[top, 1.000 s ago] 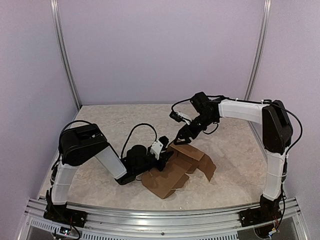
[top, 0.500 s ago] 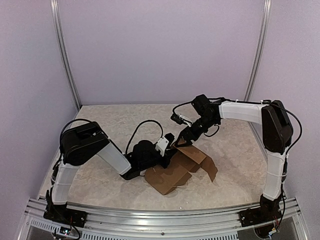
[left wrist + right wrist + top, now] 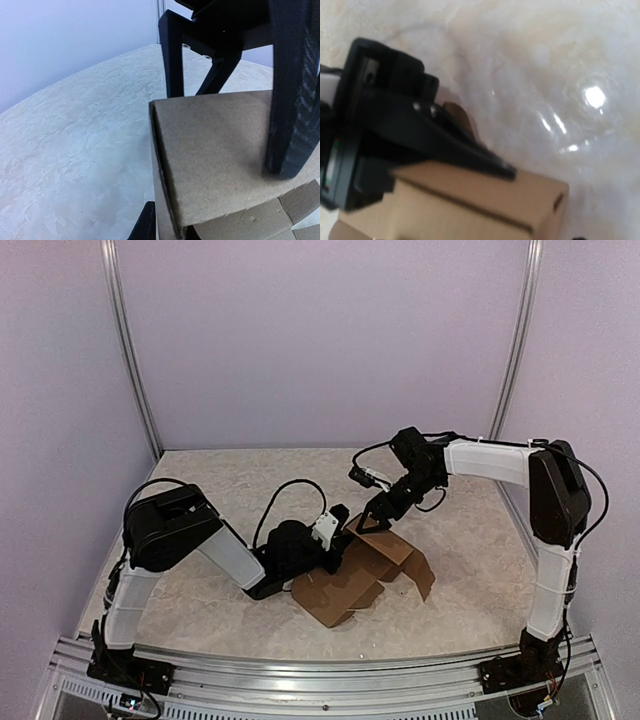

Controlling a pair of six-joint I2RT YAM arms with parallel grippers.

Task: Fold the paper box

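Brown cardboard, half-folded, makes up the box (image 3: 350,585), which lies on the pale marbled surface (image 3: 220,490) a little right of centre, between the two arms. Most of it is spread flat, and one panel at its rear left stands raised.

The left end effector (image 3: 336,530) reaches in low from the left and pinches that raised panel. In the left wrist view one dark finger (image 3: 290,100) of the right end effector lies pressed against the panel's broad face. The tips of the left end effector's own fingers show at the bottom, with the cardboard's edge between the two. The right wrist view shows a finger of the left end effector laid along the top of the panel.

The right end effector (image 3: 372,520) hangs over the box's rear corner, just beside the left one. Its two fingers (image 3: 172,60) are spread apart, one upright and one slanted, and they hold nothing. One tip touches the panel's broad face, and the other drops out of sight behind the panel's upper edge. The rest of the box extends forward and to the right of both end effectors.
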